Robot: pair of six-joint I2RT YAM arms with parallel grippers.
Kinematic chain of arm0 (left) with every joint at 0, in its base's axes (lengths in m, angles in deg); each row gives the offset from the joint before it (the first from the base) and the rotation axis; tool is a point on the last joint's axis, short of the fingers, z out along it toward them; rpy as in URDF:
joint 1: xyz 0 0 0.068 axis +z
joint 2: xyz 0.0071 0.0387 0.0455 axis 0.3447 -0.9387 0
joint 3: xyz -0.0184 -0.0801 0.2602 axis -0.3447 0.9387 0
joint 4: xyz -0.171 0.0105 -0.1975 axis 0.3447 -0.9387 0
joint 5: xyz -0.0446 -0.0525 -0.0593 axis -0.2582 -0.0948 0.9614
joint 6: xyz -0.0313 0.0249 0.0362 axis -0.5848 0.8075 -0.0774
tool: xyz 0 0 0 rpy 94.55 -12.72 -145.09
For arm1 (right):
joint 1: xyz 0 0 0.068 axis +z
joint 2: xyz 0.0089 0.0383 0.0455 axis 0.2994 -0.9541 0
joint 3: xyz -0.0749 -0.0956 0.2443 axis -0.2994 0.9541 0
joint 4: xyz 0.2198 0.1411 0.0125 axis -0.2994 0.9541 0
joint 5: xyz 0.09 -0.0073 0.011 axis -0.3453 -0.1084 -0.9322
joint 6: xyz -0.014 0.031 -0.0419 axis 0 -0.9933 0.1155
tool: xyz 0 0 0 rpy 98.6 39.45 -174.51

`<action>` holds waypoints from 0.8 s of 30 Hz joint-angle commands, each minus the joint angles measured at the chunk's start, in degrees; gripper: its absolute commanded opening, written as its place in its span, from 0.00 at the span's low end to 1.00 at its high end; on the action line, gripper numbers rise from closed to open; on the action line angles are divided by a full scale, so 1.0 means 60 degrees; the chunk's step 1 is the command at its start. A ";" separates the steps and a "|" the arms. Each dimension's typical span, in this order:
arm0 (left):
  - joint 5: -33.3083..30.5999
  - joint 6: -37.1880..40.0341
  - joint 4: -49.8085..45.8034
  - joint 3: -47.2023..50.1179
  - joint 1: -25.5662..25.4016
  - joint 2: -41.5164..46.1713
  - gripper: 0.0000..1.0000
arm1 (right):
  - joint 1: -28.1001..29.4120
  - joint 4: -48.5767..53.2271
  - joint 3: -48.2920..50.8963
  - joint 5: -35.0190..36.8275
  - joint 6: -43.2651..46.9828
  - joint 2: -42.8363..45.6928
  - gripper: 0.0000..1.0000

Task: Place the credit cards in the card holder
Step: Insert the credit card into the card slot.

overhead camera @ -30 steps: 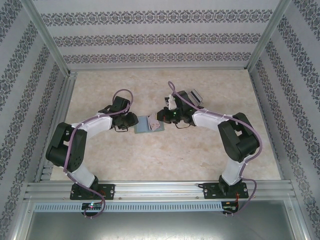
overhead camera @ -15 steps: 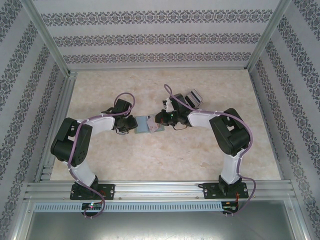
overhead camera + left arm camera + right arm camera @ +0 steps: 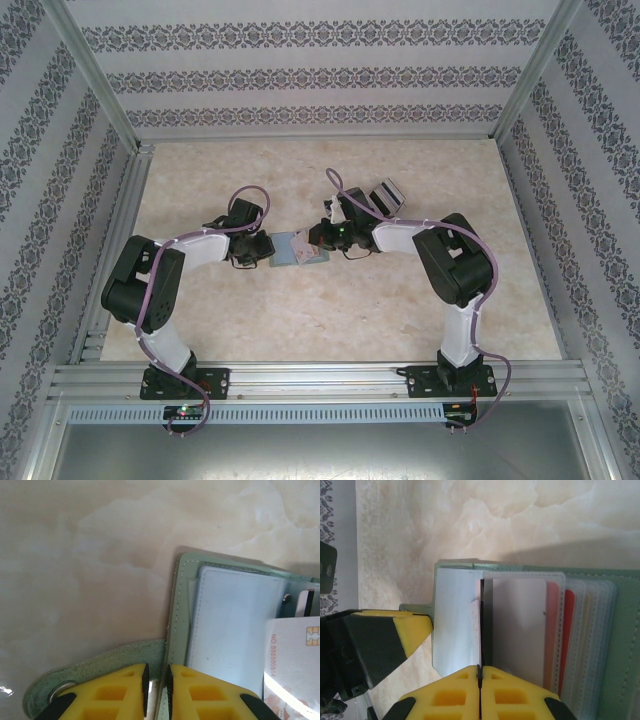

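Left gripper (image 3: pixel 157 690) jaws nearly together, pinching the left cover edge of the card holder (image 3: pixel 177 610); green seam runs down between the yellow fingers (image 3: pixel 120 695). Snap tab (image 3: pixel 60 696) sticks out lower left of the wrist frame, flat on the table (image 3: pixel 75 555). Right gripper (image 3: pixel 480 677) fully closed on a credit card (image 3: pixel 482 625), seen edge-on as a thin dark line running up from the fingertips over the open holder (image 3: pixel 620 630). From the left wrist view the same card (image 3: pixel 295 670) shows a white face with a gold chip and a printed number, lower right of frame, lying over the white pocket (image 3: pixel 230 630). Can't tell if its leading edge is inside a pocket or just resting on top. Holder lies open: white pocket on the left, clear sleeves with red and orange inserts (image 3: pixel 560 640) to the right. Top view: holder (image 3: pixel 293 250) sits mid-table (image 3: pixel 300 330) between left gripper (image 3: pixel 262 250) and right gripper (image 3: pixel 318 240), both touching it. Small grey-white object (image 3: pixel 388 193) lies up-right of the right wrist; can't tell what it is.
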 commanded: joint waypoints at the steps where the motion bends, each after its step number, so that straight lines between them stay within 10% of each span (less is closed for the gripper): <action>1: 0.0179 -0.0023 0.0169 0.0204 0.0060 -0.0001 0.19 | 0.0124 -0.0523 -0.0227 0.0391 -0.0234 -0.0250 0.09; 24: 0.0371 -0.0086 0.0362 0.0299 0.0053 -0.0022 0.14 | 0.0894 -0.0725 -0.0227 0.2075 0.0136 -0.0425 0.09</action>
